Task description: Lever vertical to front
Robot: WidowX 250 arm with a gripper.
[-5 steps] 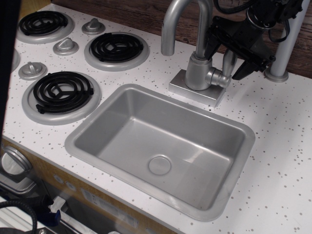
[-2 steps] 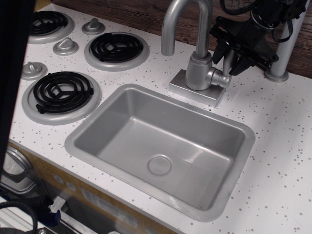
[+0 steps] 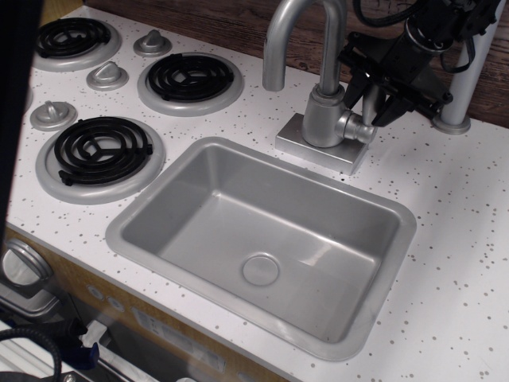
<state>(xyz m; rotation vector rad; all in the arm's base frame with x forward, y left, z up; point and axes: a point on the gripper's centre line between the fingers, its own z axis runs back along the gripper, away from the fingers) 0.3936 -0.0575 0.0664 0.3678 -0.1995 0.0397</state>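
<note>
The lever [image 3: 371, 99] is a short silver-grey stub standing upright from the round side hub [image 3: 359, 127] on the right of the faucet body [image 3: 324, 118]. The tall curved spout [image 3: 296, 32] rises above it. My black gripper [image 3: 372, 102] comes down from the upper right. One finger [image 3: 355, 86] is on the lever's left side and the other finger [image 3: 391, 108] is on its right. The jaws are closed in against the lever. The lever's top is partly hidden by the gripper body.
The grey sink basin [image 3: 135, 215] lies in front of the faucet. Three black stove burners [image 3: 102, 150] and small grey cone knobs [image 3: 52, 114] are on the left. A grey post [image 3: 460, 95] stands just right of the gripper. A wooden wall runs behind.
The gripper's fingers have drawn in from a wider spread onto both sides of the lever, and the gripper has shifted slightly down. The lever still stands upright.
</note>
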